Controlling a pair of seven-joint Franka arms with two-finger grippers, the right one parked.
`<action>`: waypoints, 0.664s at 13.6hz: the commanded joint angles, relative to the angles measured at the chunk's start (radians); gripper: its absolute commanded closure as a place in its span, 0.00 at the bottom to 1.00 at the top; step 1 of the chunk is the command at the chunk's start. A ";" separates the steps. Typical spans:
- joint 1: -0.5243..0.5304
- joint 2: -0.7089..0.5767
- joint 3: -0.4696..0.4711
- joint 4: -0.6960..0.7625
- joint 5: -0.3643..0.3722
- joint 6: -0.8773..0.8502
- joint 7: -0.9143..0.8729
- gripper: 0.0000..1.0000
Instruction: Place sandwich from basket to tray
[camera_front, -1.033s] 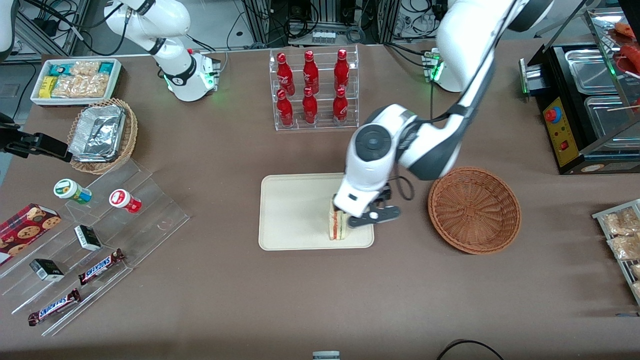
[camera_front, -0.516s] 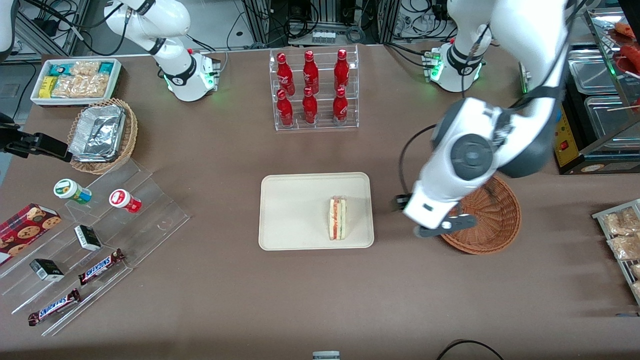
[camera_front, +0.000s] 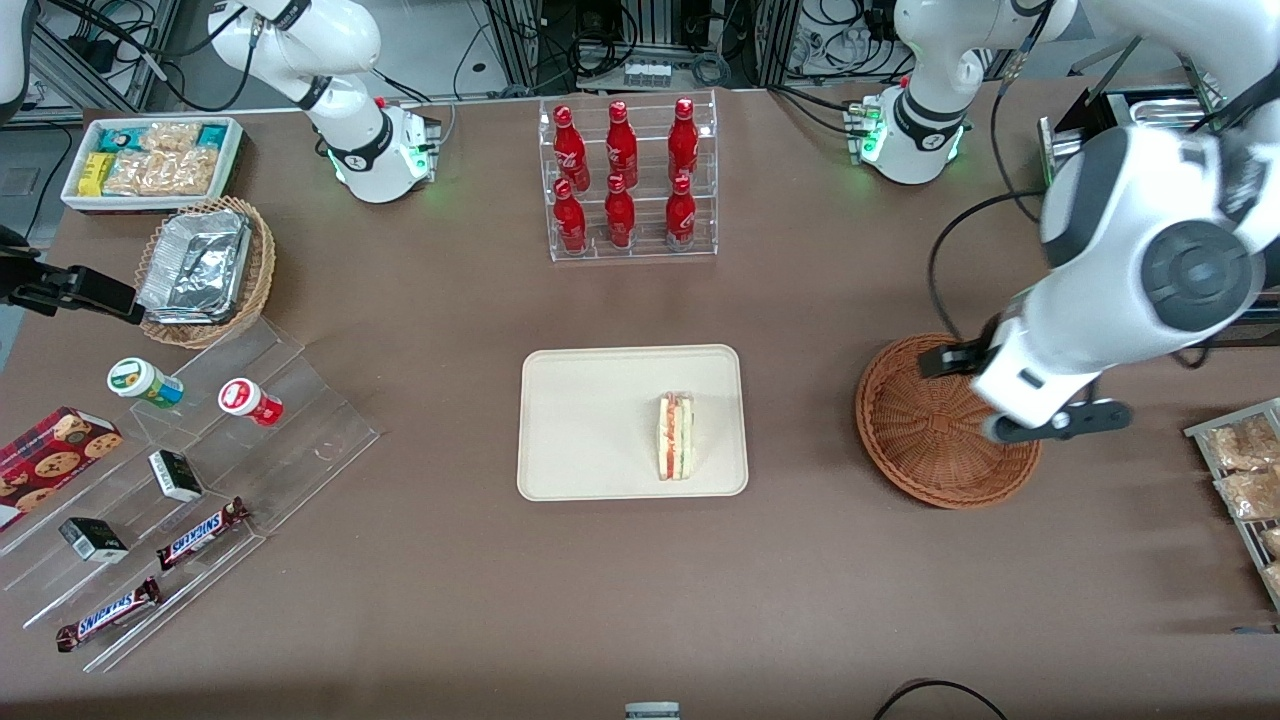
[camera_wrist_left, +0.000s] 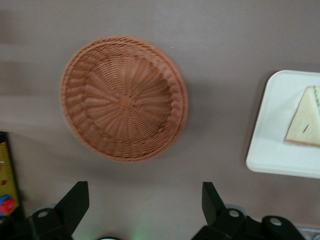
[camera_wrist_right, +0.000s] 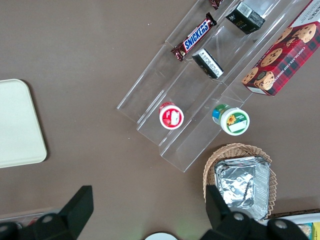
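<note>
On the tray (camera_front: 600, 420), toward its end nearest the basket (camera_front: 925, 430), the sandwich (camera_front: 675, 450) stands on edge with its striped filling facing up. Beside the tray on the brown counter (camera_front: 640, 590) sits the round wicker basket, holding nothing. Above the basket's edge toward the working arm's end hangs the gripper (camera_wrist_left: 145, 207), its fingers (camera_wrist_left: 75, 202) spread wide and holding nothing.

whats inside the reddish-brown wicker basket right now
Nothing: the round reddish-brown woven wicker basket shows only bare weave. The open gripper hangs above it. The sandwich wedge sits on the cream tray.
</note>
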 joint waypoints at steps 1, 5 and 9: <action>0.055 -0.107 -0.002 -0.074 -0.017 -0.037 0.130 0.00; 0.080 -0.189 0.000 -0.079 -0.019 -0.097 0.193 0.00; 0.068 -0.244 0.047 -0.078 -0.017 -0.100 0.201 0.00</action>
